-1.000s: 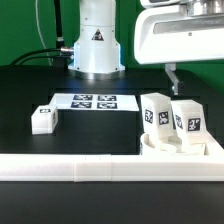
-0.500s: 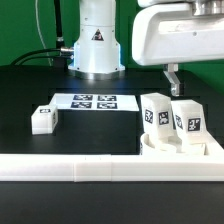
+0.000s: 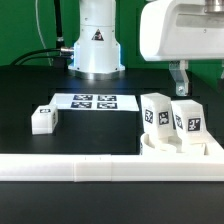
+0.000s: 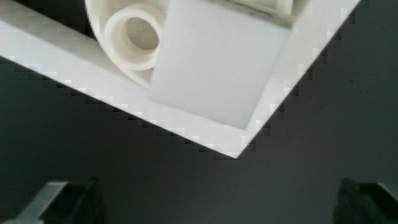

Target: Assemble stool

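The round white seat [image 3: 180,152] lies at the exterior view's right, in the corner of the long white rail. Two tagged white legs [image 3: 155,111] [image 3: 187,121] stand upright on it. A third leg [image 3: 43,119] lies on the black table at the exterior view's left. My gripper [image 3: 180,88] hangs above and behind the two standing legs, touching nothing. In the wrist view my gripper [image 4: 214,205] is open and empty, with dark fingertips [image 4: 54,200] far apart over the black table. A white part with a round end [image 4: 134,35] shows beside a white corner; I cannot tell which part it is.
The long white L-shaped rail [image 3: 70,166] runs along the front and bends round the seat. The marker board [image 3: 94,101] lies flat before the robot base [image 3: 96,45]. The rail's corner [image 4: 222,125] fills the wrist view above the fingers.
My gripper has turned, almost in place. The legs and the seat have not moved.
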`<action>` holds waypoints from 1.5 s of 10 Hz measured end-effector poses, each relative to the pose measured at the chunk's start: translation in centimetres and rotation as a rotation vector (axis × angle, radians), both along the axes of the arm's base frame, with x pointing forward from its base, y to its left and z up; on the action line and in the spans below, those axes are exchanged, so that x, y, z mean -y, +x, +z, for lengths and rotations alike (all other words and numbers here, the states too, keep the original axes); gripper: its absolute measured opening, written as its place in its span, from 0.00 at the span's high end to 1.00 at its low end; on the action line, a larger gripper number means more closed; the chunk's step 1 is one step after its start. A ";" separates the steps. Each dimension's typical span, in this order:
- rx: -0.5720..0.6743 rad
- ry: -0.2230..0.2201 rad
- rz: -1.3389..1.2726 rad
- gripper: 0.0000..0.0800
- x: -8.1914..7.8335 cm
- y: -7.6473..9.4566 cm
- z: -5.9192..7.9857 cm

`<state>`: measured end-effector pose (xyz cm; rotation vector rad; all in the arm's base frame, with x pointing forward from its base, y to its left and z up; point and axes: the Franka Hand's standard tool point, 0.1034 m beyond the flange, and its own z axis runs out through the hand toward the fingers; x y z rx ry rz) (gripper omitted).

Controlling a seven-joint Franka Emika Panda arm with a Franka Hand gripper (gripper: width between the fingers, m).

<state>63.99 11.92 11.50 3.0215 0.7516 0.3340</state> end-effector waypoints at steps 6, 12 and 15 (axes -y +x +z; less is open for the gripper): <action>0.005 -0.211 0.686 0.19 -0.2 -0.3 -0.2; -0.014 -0.359 1.139 0.19 0.1 -0.9 -1.0; -0.029 -0.388 1.214 0.19 -0.5 -1.7 -1.3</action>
